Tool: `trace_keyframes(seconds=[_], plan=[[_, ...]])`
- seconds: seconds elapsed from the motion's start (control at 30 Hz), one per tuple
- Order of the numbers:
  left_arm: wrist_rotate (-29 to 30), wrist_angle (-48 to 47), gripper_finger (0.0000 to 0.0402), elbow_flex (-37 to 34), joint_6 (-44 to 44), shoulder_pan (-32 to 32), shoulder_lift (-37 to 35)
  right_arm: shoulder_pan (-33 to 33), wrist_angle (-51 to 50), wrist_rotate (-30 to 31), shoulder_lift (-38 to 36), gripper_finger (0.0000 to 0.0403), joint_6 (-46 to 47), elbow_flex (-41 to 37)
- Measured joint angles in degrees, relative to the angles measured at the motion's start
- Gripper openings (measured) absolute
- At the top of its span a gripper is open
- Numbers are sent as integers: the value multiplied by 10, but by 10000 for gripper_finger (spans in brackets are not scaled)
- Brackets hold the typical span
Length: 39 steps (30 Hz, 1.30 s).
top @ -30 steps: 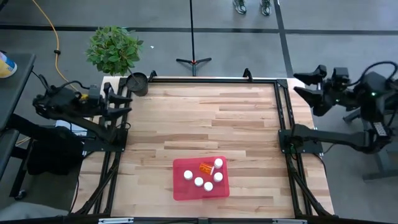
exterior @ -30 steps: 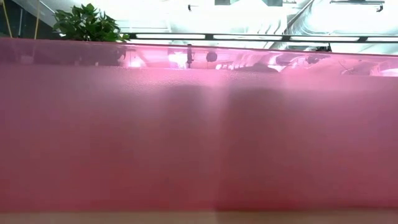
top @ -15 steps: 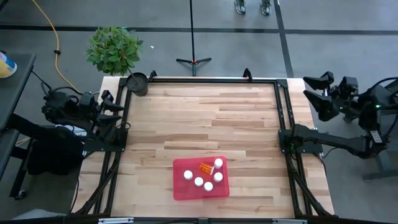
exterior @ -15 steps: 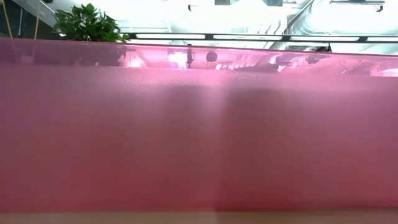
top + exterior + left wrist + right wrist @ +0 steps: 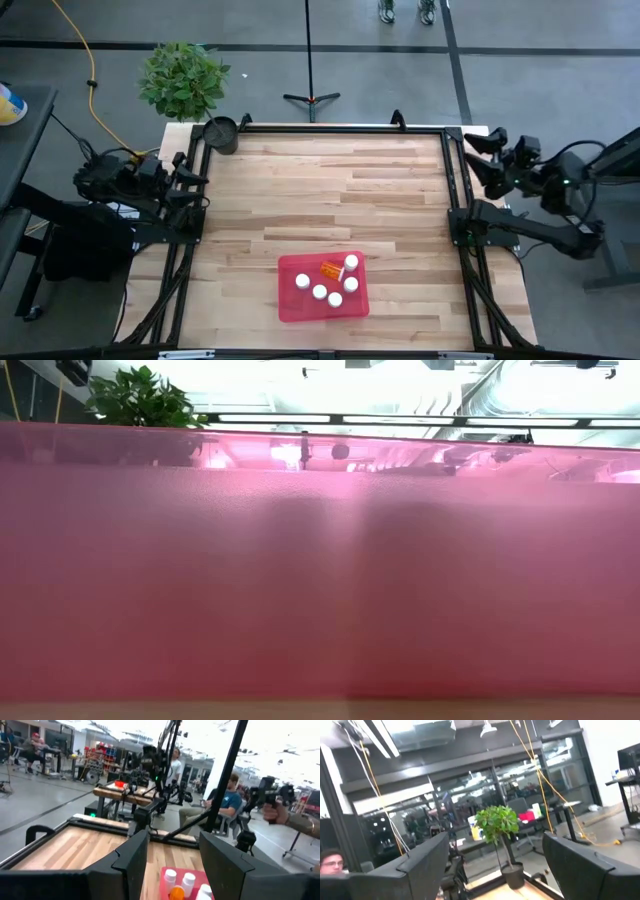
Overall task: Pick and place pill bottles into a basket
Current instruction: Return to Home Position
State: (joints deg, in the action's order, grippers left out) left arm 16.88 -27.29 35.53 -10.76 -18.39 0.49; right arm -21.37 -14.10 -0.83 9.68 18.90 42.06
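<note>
The red basket (image 5: 290, 308) sits on the wooden counter (image 5: 330, 190), close to its near edge. All 6 pill bottles (image 5: 319, 292) are inside the basket. 5 white ones stand scattered across it. 1 orange bottle (image 5: 330, 269) appears to lie on its side, just beside the white one in the basket's far right corner. The left end effector (image 5: 190, 178) hangs well apart from the basket, off to its left and farther back. Its 2 fingers are partly open with nothing between them. The right end effector (image 5: 482, 160) is well apart on the basket's right, also farther back, and is wide open and likewise empty. In the low view the basket's wall fills nearly everything.
</note>
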Motion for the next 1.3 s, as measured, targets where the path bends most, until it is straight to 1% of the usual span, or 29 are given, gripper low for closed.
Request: trace_keyframes(seconds=[0.17, 0.33, 0.43, 0.53, 0.63, 0.83, 0.9, 1.1, 1.3], plan=[[2, -1, 211, -13, 0, 0, 0, 0, 69, -9, -21, 312, 17, -67], [-6, 19, 211, -30, -1, 0, -1, 0, 138, -66, -28, 312, 37, -111], [-17, 88, 211, -71, 1, 0, -1, 0, 179, -84, -28, 312, 41, -135], [-18, 162, 211, -126, 0, 0, -1, 0, 217, -87, -28, 312, 42, -157], [-29, 216, 211, -169, -1, 0, 0, 0, 239, -87, -28, 312, 43, -172], [-30, 283, 211, -215, -16, 0, 0, 0, 264, -81, -27, 312, 47, -192], [-30, 301, 211, -227, -21, 0, 0, 0, 285, -82, -27, 312, 49, -204], [-30, 393, 211, -278, -26, 0, -1, 0, 348, -87, -26, 312, 53, -242], [-24, 455, 211, -321, -37, 0, -1, 0, 443, -87, -26, 312, 62, -300]])
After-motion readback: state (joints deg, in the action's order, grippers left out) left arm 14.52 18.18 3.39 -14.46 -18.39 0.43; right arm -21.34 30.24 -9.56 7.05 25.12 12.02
